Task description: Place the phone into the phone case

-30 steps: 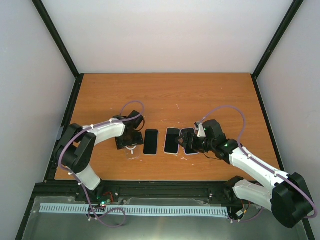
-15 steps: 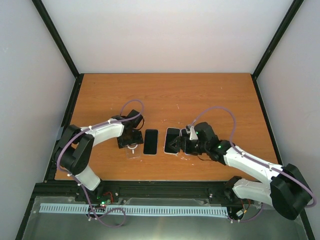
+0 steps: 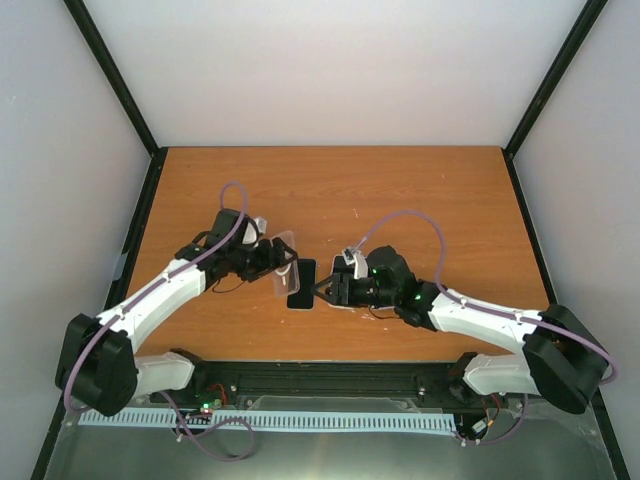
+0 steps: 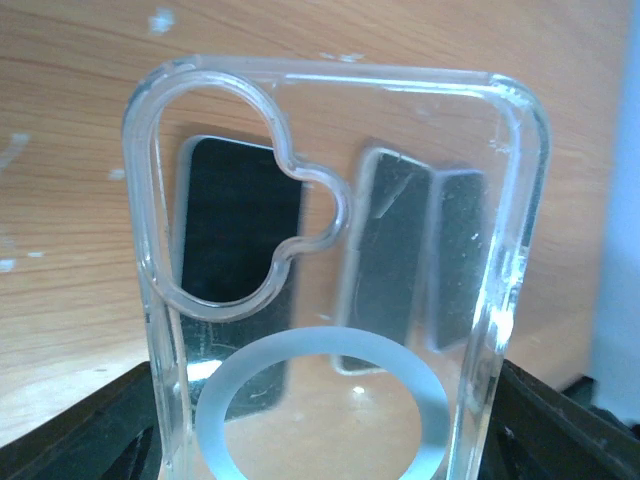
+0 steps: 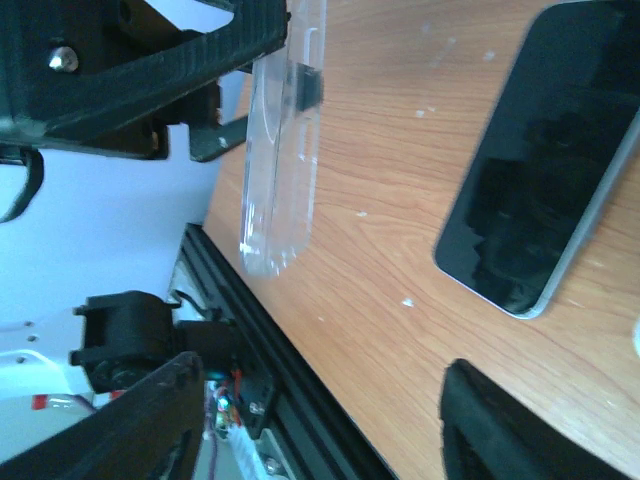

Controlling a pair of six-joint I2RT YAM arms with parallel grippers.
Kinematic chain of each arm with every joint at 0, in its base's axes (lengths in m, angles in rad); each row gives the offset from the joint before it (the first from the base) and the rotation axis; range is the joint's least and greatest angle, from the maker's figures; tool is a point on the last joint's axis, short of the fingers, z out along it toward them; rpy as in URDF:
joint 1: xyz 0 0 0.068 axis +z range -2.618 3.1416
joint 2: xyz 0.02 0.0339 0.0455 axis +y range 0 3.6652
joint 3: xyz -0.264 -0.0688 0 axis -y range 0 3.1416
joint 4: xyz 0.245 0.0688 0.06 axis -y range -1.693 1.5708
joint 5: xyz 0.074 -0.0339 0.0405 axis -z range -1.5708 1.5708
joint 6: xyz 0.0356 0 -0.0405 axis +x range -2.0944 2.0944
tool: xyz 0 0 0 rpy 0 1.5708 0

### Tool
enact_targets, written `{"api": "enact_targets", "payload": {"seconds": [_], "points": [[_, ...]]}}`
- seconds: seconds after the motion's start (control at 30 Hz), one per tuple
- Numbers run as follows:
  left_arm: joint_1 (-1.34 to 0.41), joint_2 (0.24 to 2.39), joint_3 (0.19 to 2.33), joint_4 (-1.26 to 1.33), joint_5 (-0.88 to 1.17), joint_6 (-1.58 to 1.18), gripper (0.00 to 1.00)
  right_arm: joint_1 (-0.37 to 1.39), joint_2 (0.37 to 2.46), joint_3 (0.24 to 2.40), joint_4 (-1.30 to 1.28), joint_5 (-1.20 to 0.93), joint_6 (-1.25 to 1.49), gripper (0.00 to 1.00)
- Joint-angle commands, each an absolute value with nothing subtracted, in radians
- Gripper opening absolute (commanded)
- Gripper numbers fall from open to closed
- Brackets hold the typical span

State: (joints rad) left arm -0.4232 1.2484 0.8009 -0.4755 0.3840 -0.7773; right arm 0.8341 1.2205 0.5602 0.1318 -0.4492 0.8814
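Black rectangular phone (image 3: 302, 283) lies flat, screen up, on the orange-brown wooden tabletop (image 3: 420, 190), just below the middle of the top view. It is outside the case and neither gripper touches it. In the right wrist view it fills the upper right of the frame, and a thin pale rim shows along its edge.

The clear plastic phone case (image 4: 330, 270) has a frosted white ring on its back and a rounded camera cut-out at its upper left. It is clamped between the two black fingers (image 4: 90, 435) of the left gripper (image 3: 268, 258), which press on its long sides. In the top view the case is tilted and sits just left of the phone, with its edge overlapping the phone's upper left corner. They do not touch. In the right wrist view the case appears edge-on at upper left, raised off the wood.

The right gripper (image 5: 325, 425) comes in from the right side of the top view and points at the phone's right edge. Its jaws are spread with only bare table between them, and it grips nothing.

Through the case in the left wrist view, the phone shows at centre left. Two more flat dark slabs lie to its right, one pale-rimmed (image 4: 388, 250) and one narrower (image 4: 455, 255).
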Motion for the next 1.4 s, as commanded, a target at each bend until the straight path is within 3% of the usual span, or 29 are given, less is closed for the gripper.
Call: {"api": "enact_targets", "payload": {"seconds": [0.0, 0.37, 0.63, 0.67, 0.8, 1.0, 1.27, 1.37], "points": [[-0.422, 1.185, 0.763, -0.323, 0.588, -0.831, 0.63, 0.862, 1.269, 0.594, 0.330, -0.486, 0.956, 0.58], [-0.422, 1.138, 0.663, -0.204, 0.689, -0.879, 0.63, 0.919, 1.347, 0.655, 0.359, -0.455, 0.983, 0.35], [-0.422, 1.098, 0.640, -0.186, 0.697, -0.897, 0.65, 0.954, 1.388, 0.703, 0.334, -0.429, 0.983, 0.03], [-0.422, 1.090, 0.646, -0.203, 0.682, -0.897, 0.68, 0.958, 1.392, 0.712, 0.315, -0.419, 0.980, 0.03], [-0.422, 1.061, 0.717, -0.365, 0.532, -0.875, 0.98, 0.976, 1.428, 0.735, 0.277, -0.405, 0.982, 0.03], [-0.421, 1.031, 0.855, -0.651, 0.175, -0.836, 1.00, 1.021, 1.534, 0.835, 0.200, -0.369, 0.985, 0.03], [-0.372, 1.052, 0.838, -0.687, 0.113, -0.806, 0.99, 1.076, 1.732, 1.054, -0.098, -0.205, 1.036, 0.03], [-0.348, 1.054, 0.810, -0.678, 0.084, -0.800, 0.95, 1.098, 1.798, 1.131, -0.187, -0.147, 1.041, 0.03]]}}
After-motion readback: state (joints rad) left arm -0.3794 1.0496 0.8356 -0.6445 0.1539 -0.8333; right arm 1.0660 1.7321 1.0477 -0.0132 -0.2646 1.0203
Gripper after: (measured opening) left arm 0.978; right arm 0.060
